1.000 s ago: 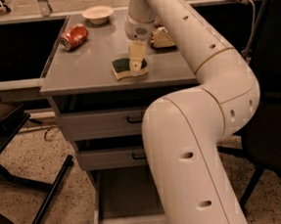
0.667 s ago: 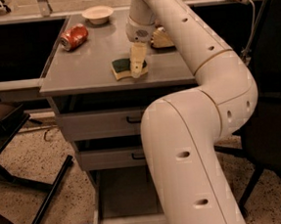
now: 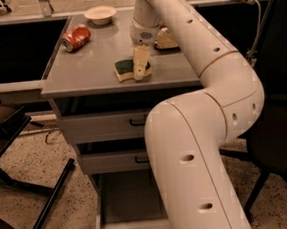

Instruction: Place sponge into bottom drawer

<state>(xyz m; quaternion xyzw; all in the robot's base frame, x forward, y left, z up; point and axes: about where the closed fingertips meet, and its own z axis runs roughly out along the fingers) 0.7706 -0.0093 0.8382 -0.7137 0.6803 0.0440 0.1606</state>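
Note:
The sponge (image 3: 125, 68), dark green on top with pale yellow foam below, lies flat near the front edge of the grey cabinet top (image 3: 89, 66). My gripper (image 3: 140, 66) reaches down from above and sits on the sponge's right half, covering part of it. The bottom drawer (image 3: 122, 201) is pulled out below the two upper drawers. It shows as a flat grey tray, and my arm hides its right side.
A red soda can (image 3: 75, 37) lies on its side at the back left of the top. A white bowl (image 3: 100, 14) stands behind it. A brown-and-cream bag (image 3: 167, 39) lies behind the gripper. Black chair legs (image 3: 50, 200) stand at left, and a dark chair (image 3: 281, 139) at right.
My gripper has come down slightly onto the sponge. The sponge and the other objects have not moved.

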